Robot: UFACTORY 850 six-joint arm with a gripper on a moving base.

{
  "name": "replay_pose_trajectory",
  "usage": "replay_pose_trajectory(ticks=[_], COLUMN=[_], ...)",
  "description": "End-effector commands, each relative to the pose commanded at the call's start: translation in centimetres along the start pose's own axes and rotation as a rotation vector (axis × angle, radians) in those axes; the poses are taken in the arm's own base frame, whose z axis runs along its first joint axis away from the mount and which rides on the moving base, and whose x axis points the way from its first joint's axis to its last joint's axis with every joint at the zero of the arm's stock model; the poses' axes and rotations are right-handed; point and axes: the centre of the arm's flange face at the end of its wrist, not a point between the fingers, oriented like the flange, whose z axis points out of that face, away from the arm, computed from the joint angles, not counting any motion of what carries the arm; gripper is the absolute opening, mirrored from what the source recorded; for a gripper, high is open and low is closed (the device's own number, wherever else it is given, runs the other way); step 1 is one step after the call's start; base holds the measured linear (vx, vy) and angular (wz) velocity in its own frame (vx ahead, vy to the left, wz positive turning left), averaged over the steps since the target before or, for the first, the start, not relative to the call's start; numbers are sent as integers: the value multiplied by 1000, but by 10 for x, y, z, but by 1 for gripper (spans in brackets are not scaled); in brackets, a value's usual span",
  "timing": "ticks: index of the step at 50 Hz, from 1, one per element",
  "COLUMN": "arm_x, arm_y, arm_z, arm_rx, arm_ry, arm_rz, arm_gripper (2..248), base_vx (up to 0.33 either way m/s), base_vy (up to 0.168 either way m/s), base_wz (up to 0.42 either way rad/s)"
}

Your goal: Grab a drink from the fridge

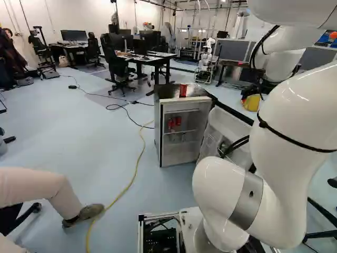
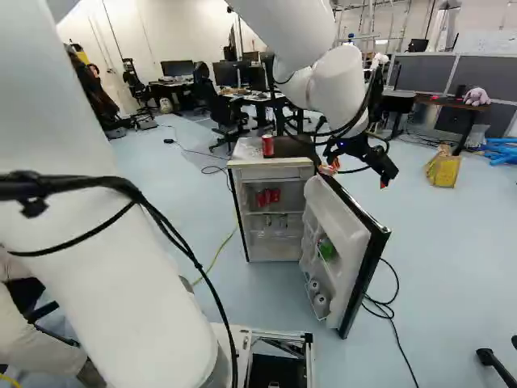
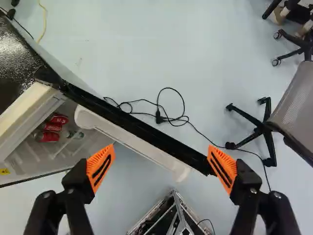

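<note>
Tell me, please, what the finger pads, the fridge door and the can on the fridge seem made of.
The finger pads look like rubber or soft plastic: matte orange, slotted. The fridge door seems moulded white plastic inside, given its rounded edges and bins; its shiny dark rim may be metal. The red can is probably painted metal, from its smooth cylinder shape.

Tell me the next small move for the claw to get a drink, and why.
I'd probably ease the open claw toward the red cans: the fridge door stands open, and the cans sit inside, off to the claw's side rather than between its fingers.
</note>
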Motion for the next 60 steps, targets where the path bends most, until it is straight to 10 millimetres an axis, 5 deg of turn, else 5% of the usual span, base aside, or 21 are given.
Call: replay_pose_trajectory(ticks=[35,60], arm_x=[23,32], arm_y=[-2,-5], arm_z=[22,64], arm_rx=[68,111], arm_ry=[-145,-212], arm_rz=[166,271], arm_gripper=[247,247], base_vx=[0,0], base_vy=[0,0], base_wz=[0,0])
